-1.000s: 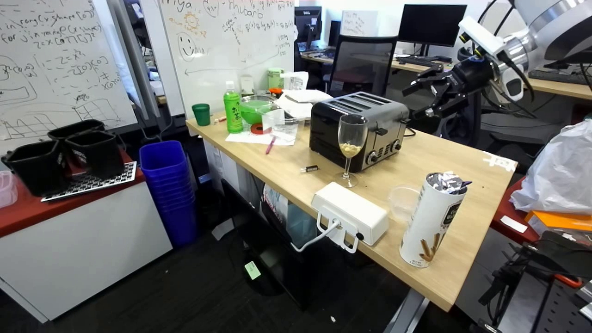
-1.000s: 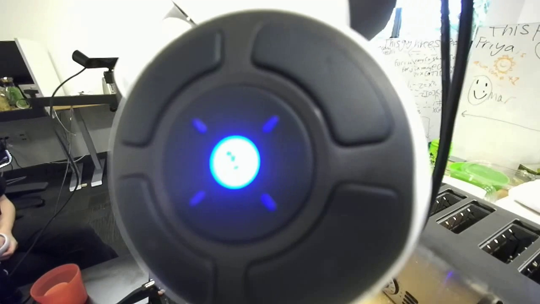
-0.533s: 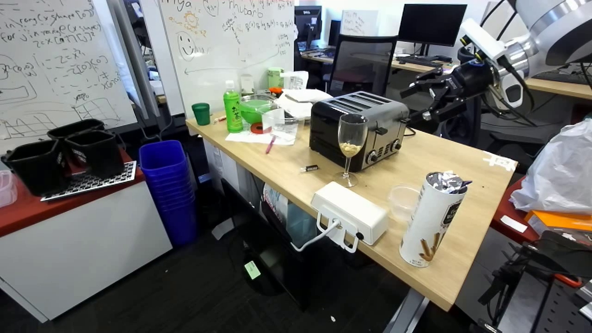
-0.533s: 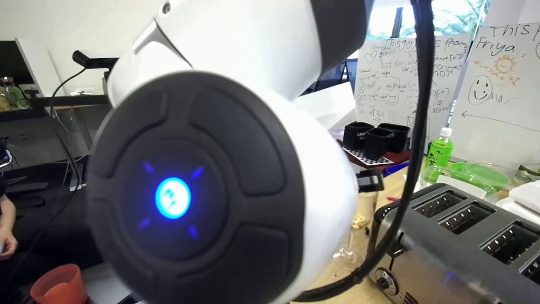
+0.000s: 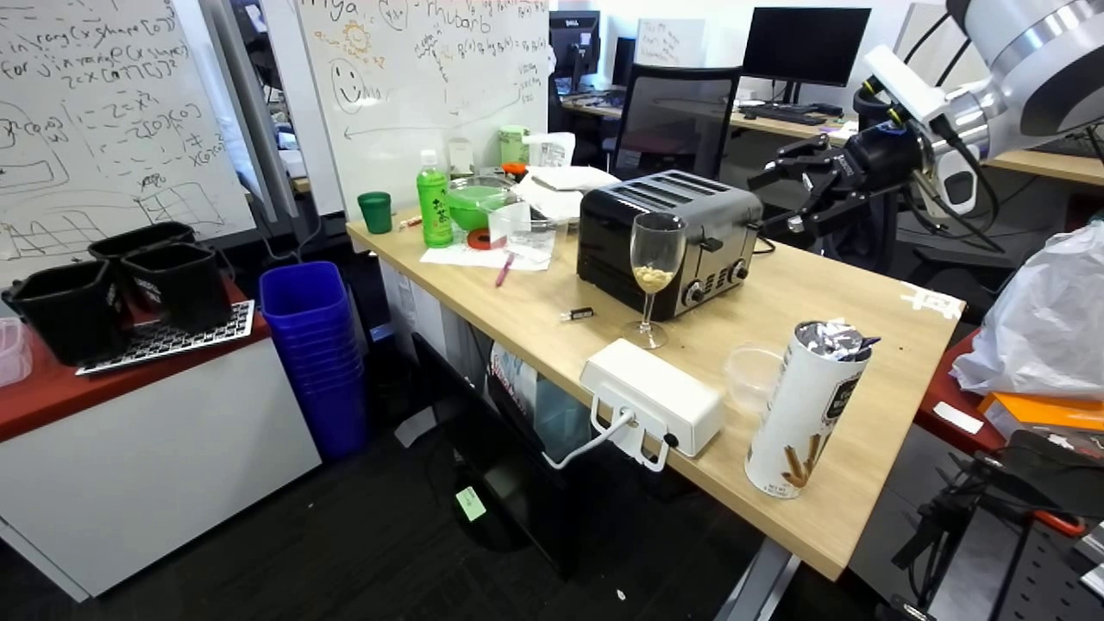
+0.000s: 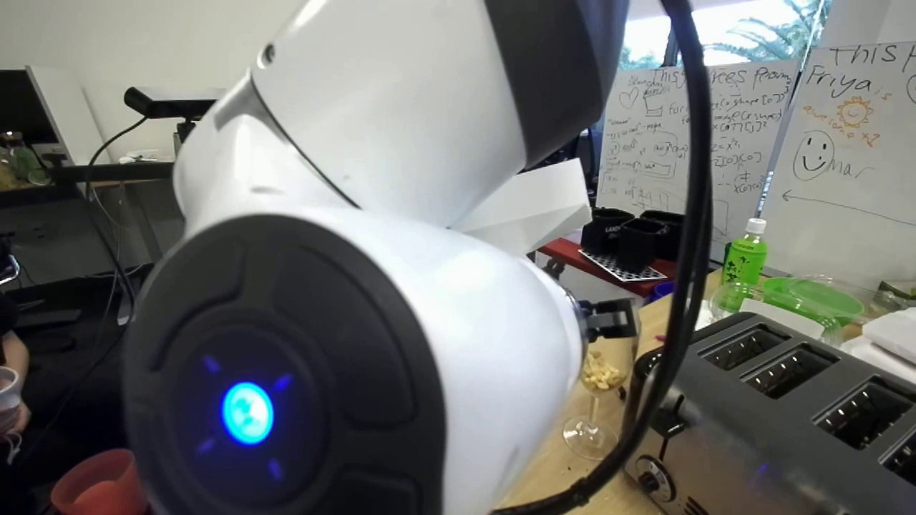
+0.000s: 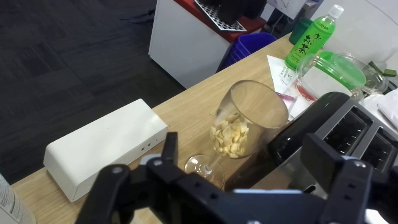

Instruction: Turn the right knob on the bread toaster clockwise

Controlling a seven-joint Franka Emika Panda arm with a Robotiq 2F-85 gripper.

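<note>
The bread toaster stands on the table, chrome with a black slotted top. Its front has two knobs; the right knob shows in an exterior view. The left knob shows near the wine glass in an exterior view, where the right knob is out of view. My gripper is open and empty, in the air in front of the toaster's knob face, apart from it. In the wrist view its open fingers frame the wine glass and the toaster's corner; no knob shows clearly there.
A wine glass holding pale flakes stands beside the toaster's front corner. A white box, a clear tub and a tall white can are along the near edge. A green bottle and containers lie behind.
The gripper has dropped slightly and moved a little toward the toaster. In an exterior view the arm has swung down and left, uncovering the toaster's front, left knob and wine glass.
</note>
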